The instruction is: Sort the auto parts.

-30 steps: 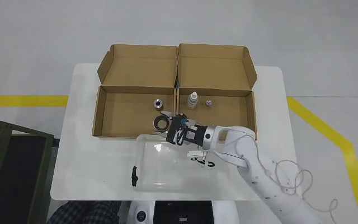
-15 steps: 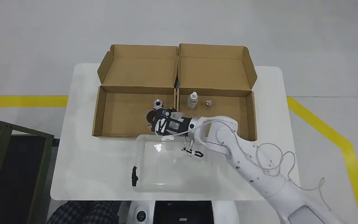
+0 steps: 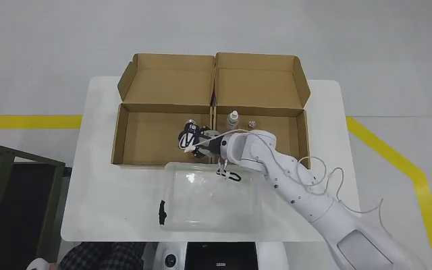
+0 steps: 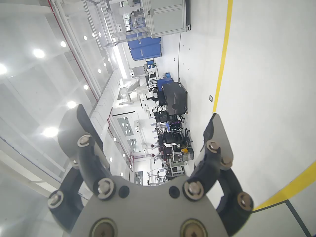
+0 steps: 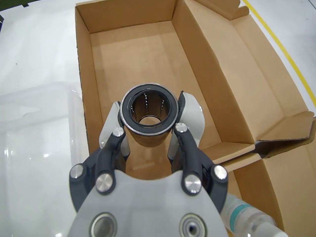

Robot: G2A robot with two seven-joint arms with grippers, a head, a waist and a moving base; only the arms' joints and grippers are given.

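My right gripper (image 5: 151, 107) is shut on a metal linear bearing (image 5: 148, 138) with black end rings, holding it above the floor of the left cardboard box (image 5: 138, 57). From above, that gripper (image 3: 188, 141) hangs over the right end of the left box (image 3: 145, 138), close to a second small bearing (image 3: 191, 125) lying inside. The right box (image 3: 280, 138) holds a small bottle (image 3: 232, 120) and a small metal part (image 3: 252, 123). My left gripper (image 4: 147, 114) is open with nothing between its fingers, facing the room.
A clear plastic tray (image 3: 209, 199) lies on the white table (image 3: 101, 196) in front of the boxes, with a black clip (image 3: 162, 211) at its left edge. Both box lids (image 3: 172, 71) stand open at the back. The bottle (image 5: 244, 215) lies near my right wrist.
The right arm has carried the bearing from the tray's far edge leftward and farther back, to over the left box. The parts lying in the boxes have stayed put.
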